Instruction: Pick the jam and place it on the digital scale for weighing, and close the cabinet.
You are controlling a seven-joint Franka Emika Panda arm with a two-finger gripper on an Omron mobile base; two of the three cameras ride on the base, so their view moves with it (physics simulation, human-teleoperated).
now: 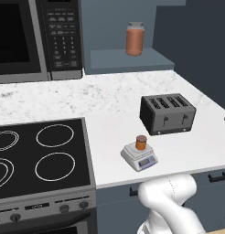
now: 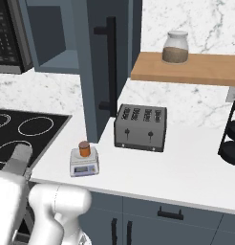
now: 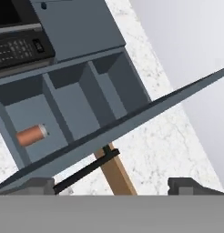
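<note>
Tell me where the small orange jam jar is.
The small orange jam jar sits on the light-grey digital scale, near the counter's front edge, in front of the dark four-slot toaster.

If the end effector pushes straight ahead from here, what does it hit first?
Most likely the open cabinet door, which crosses the hand view just beyond the end effector; depth is hard to judge.

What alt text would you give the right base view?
A small orange jam jar sits on the digital scale near the white counter's front edge, the slate-blue cabinet door standing open behind it and a toaster to the right.
</note>
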